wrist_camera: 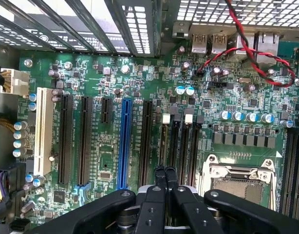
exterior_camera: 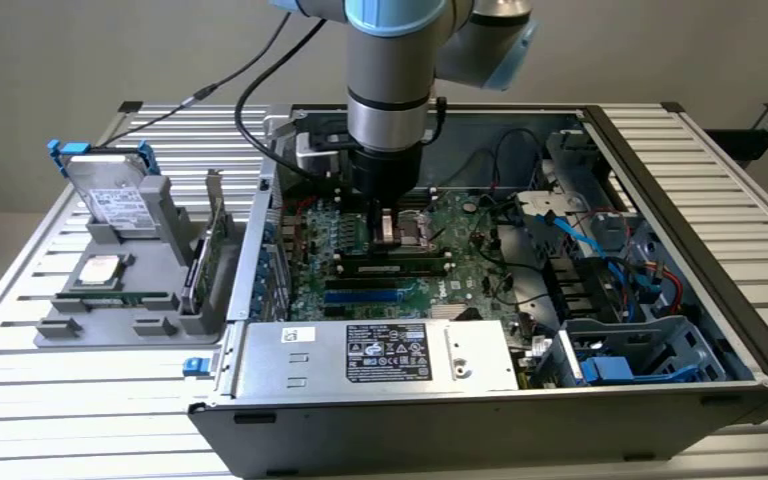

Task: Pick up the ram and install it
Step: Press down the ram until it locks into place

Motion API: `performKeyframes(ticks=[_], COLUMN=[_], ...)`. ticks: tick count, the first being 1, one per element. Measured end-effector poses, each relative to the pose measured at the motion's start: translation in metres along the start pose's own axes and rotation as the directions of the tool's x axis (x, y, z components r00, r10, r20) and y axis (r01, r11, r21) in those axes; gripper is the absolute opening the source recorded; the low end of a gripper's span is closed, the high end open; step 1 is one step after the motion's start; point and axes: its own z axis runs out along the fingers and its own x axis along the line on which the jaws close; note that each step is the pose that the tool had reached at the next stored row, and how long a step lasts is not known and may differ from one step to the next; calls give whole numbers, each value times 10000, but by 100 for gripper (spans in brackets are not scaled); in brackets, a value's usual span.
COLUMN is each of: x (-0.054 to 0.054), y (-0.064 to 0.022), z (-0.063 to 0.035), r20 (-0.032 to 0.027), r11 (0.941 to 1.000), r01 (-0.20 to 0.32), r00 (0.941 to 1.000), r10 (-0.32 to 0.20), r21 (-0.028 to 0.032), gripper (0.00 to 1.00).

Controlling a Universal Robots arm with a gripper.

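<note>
Wrist view shows the gripper (wrist_camera: 165,176) pinched fully together, empty, above the motherboard (wrist_camera: 140,107), while the ram (exterior_camera: 394,267) lies seated mid-board in its slot, so installation looks finished, needing only a seating check.

Plain grey wall (exterior_camera: 91,50), ribbed metal table (exterior_camera: 77,400), even indoor light
</note>
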Motion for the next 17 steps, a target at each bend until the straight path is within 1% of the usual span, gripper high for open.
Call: performKeyframes(ticks=[3,4,6,8,10,13,15,17], x=[-1,-2,16,55,105,177,188,190], y=[-1,-2,2,-3,-28,-107,-162,-174], z=[5,-17,-104,-157,-196,-243,-253,-254], r20=[6,26,12,12,13,23,23,25], r11=[10000,10000,10000,10000,10000,10000,10000,10000], r01=[1,2,2,2,1,1,3,3], r00=[10000,10000,10000,10000,10000,10000,10000,10000], r10=[-1,-2,-3,-2,-1,-1,-3,-3], r21=[4,19,7,7,6,6,6,6], gripper=[10,10,10,10,10,10,10,10])
